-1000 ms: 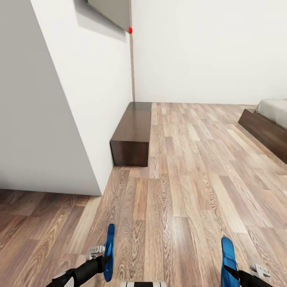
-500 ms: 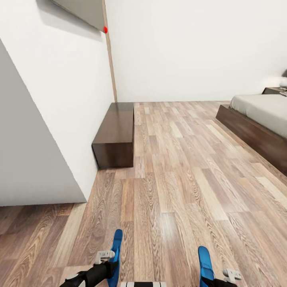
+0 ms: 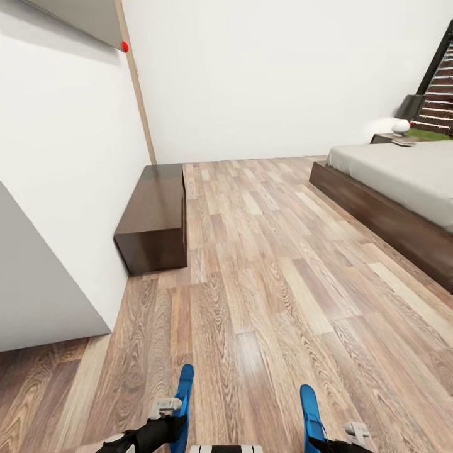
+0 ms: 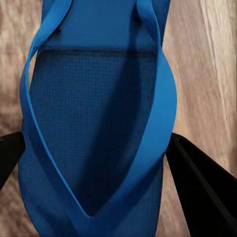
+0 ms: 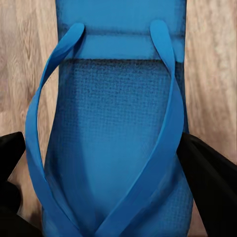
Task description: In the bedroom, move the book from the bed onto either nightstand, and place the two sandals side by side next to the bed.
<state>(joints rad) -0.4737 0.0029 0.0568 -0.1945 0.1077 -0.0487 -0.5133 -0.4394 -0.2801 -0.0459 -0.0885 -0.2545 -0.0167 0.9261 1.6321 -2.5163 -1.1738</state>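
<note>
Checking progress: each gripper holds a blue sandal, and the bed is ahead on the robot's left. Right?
Not quite: the bed is ahead on the right, as the head view shows. The left gripper and right gripper do each hold a blue sandal.

glossy wood-plank floor (image 3: 270, 302), matt white walls (image 3: 270, 75), finely textured blue sandal footbeds (image 4: 94, 123)

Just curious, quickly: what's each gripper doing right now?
Left gripper: closed on a sandal.
Right gripper: closed on the other sandal.
</note>
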